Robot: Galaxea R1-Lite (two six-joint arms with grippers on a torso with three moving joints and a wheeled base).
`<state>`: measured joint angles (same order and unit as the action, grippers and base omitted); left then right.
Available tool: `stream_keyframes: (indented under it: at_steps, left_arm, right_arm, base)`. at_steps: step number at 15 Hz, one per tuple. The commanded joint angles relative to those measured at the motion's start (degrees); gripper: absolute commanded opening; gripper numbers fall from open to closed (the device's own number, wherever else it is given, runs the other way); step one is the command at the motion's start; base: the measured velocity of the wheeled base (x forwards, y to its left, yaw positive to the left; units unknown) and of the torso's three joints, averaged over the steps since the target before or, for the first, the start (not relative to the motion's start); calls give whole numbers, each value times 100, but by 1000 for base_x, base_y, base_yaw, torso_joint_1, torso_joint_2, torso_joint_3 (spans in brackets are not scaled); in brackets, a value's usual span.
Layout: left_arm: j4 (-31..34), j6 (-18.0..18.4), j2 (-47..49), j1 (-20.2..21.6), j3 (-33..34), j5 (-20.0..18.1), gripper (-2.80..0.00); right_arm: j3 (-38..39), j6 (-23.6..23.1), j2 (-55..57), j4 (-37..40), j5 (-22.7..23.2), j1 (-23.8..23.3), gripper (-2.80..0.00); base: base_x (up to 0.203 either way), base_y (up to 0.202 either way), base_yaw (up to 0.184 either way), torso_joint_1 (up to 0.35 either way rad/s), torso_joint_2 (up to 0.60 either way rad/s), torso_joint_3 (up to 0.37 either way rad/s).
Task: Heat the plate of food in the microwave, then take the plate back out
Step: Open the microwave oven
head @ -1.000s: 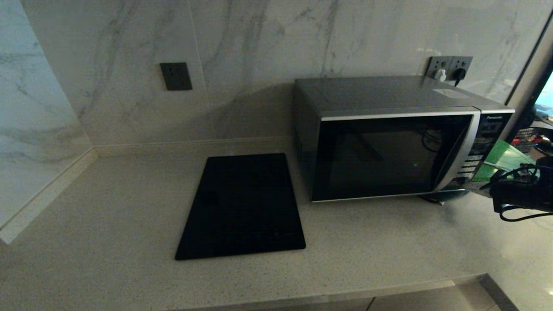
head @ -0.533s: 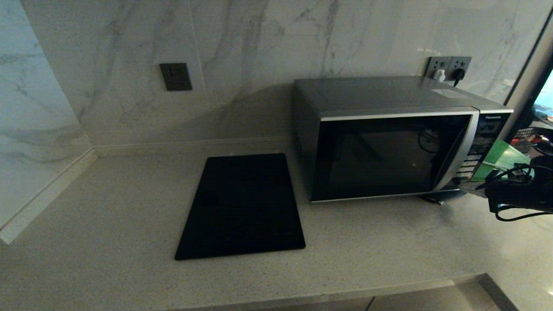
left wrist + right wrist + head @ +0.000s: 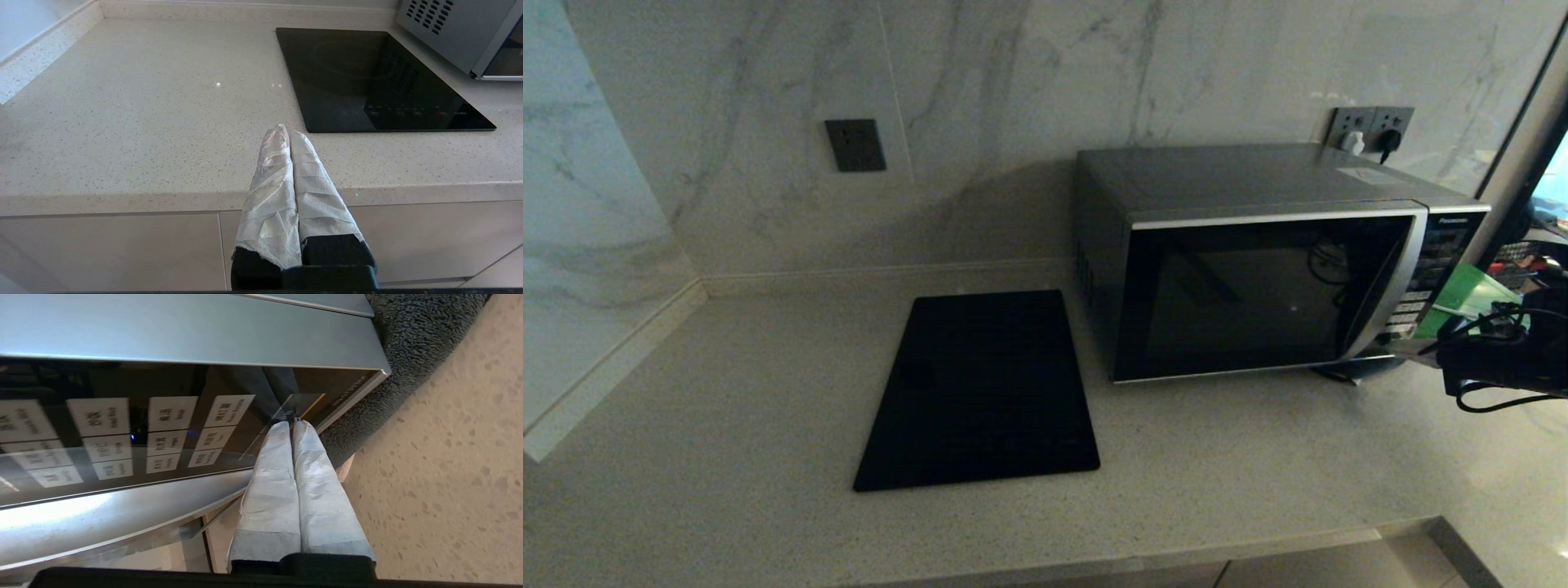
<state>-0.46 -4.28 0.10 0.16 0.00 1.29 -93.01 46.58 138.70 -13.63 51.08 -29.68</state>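
Note:
The microwave (image 3: 1258,278) stands at the back right of the counter with its dark glass door closed. The plate of food is out of view. My right gripper (image 3: 291,422) is shut with nothing between its wrapped fingers. Its tips sit against the lowest wide button of the microwave's button panel (image 3: 122,428). In the head view the right arm (image 3: 1503,363) reaches in from the right edge toward that panel's lower end. My left gripper (image 3: 286,132) is shut and empty, parked in front of the counter's front edge.
A flat black slab (image 3: 980,392) lies on the counter left of the microwave. A green board (image 3: 1470,298) sits just to the right of the microwave. Wall sockets (image 3: 1372,126) with plugs sit above it. A dark fuzzy mat (image 3: 408,335) lies under the microwave.
My right arm has crept a little to the left, closer to the lower end of the button panel. The door stays closed and the left arm has not moved.

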Motion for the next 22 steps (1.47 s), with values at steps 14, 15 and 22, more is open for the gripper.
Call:
stream_keyframes:
  at_steps: [14, 15, 22]
  left_arm:
    - [-6, -3, -1, 2, 0, 3, -280]
    - [-6, -3, -1, 2, 0, 3, -280]
    - [-6, -3, -1, 2, 0, 3, -280]
  right_arm:
    - [1516, -109, -1453, -28, -519, -447, -280]
    - [1677, -168, -1751, -8, -682, -545, -280]
    - [2605, -1107, -4912, 1490, -1457, -879, -280]
  base:
    - [0, 0, 0, 0, 0, 0]
    - [0, 0, 0, 0, 0, 0]
    - [0, 0, 0, 0, 0, 0]
